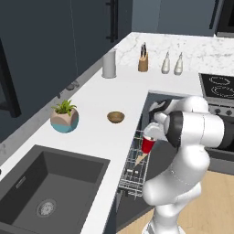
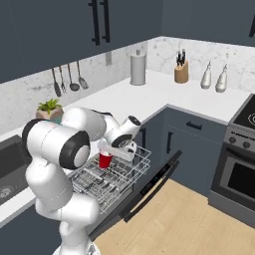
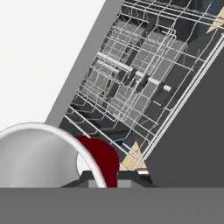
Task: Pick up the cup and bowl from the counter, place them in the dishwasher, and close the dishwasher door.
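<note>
We see the hand [image 2: 110, 151] pinching the cup [image 2: 105, 160] at its rim, fingers pressed tight on the wall, the red cup hanging upright below it. In the hand view the cup's [image 3: 52, 157] white rim and inside fill the lower left, with a strip of the red outer wall just right of the rim.

The cup hangs over the white wire rack [image 2: 112, 178] of the dishwasher [image 2: 149, 187], near the rack's end closest to the surface; we cannot tell whether its base touches the wires. From the left base view the cup [image 1: 147, 143] sits against the edge of the surface [image 1: 98, 103], above the pulled-out rack [image 1: 135, 167].

The dishwasher door [image 2: 152, 183] is only partly open, slanting upward, beyond the rack, over the wooden floor [image 2: 184, 224].

Farther out, the bowl [image 1: 115, 117] rests on the surface, well apart from the hand, left of the dishwasher opening. A potted plant [image 1: 65, 117] stands left of the bowl, and a dark sink [image 1: 45, 187] lies nearer the camera. At the back of the surface stand a grey canister [image 1: 109, 64], a knife block [image 1: 143, 61] and two pale bottles [image 1: 172, 63]. The stove [image 1: 219, 89] lies to the right of the dishwasher.
</note>
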You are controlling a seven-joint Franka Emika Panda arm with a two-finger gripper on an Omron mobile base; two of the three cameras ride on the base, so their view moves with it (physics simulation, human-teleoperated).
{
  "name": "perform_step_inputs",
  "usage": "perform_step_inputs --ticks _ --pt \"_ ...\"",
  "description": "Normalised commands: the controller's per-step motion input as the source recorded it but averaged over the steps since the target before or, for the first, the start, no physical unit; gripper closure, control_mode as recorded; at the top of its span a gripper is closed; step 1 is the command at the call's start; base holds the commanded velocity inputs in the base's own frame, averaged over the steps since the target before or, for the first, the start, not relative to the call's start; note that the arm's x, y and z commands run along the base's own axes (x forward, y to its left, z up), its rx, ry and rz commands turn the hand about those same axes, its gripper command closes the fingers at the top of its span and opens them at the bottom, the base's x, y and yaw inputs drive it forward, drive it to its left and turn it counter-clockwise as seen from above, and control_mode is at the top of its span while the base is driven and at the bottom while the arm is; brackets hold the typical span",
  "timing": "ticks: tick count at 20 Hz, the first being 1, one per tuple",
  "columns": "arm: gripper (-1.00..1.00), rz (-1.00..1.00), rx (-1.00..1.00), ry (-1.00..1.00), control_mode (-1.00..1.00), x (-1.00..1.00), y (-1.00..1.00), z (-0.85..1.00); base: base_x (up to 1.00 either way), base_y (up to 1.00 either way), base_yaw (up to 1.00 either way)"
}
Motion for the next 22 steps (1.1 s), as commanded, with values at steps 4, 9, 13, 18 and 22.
perform_step_inputs --ticks 4,9,13,18,22 --pt "1.0 0.49 0.0 -0.19 -1.0 0.39 -0.23 -0.15 0.0 0.0 0.0" --pt "1.0 0.35 0.0 -0.33 -1.0 0.26 -0.27 -0.09 0.0 0.0 0.0" --pt "1.0 0.09 0.0 -0.19 -1.0 0.38 -0.06 -0.26 0.0 0.0 0.0" --pt "1.0 0.01 0.0 -0.14 -1.0 0.34 0.05 -0.34 0.0 0.0 0.0" --pt "1.0 0.04 0.01 -0.15 -1.0 0.2 0.05 -0.41 0.0 0.0 0.0"
